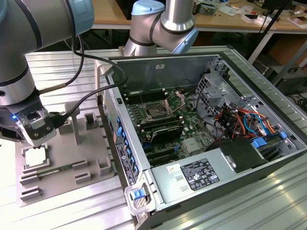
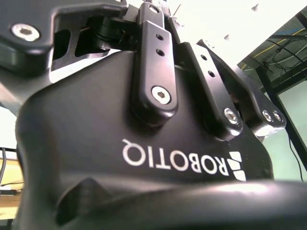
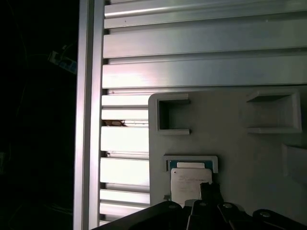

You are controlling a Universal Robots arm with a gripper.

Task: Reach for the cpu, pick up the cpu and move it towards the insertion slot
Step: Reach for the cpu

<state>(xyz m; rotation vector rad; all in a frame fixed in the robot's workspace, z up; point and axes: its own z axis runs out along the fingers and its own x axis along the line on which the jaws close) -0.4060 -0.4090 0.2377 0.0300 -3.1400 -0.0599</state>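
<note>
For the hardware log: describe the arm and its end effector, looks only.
The arm is silver-grey tubing with pale blue joint caps. Black cables run from its wrist, where a small blue light glows. The end effector is matte black; the second wrist view shows white lettering on its body and black link bars fastened with hex-socket screws.

Table: ribbed aluminium slats (image 1: 62,67), from nine o'clock round to five o'clock in the exterior view, and also seen in the first wrist view (image 3: 201,38).
Workbench: pale wooden top (image 1: 110,12) at twelve o'clock, clutter (image 1: 249,12) toward one o'clock, grey metal leg (image 1: 263,47) at two o'clock.
Light: white glare (image 1: 268,191) on the slats at nine o'clock.
Under the bench: deep shadow (image 1: 108,37).
</note>
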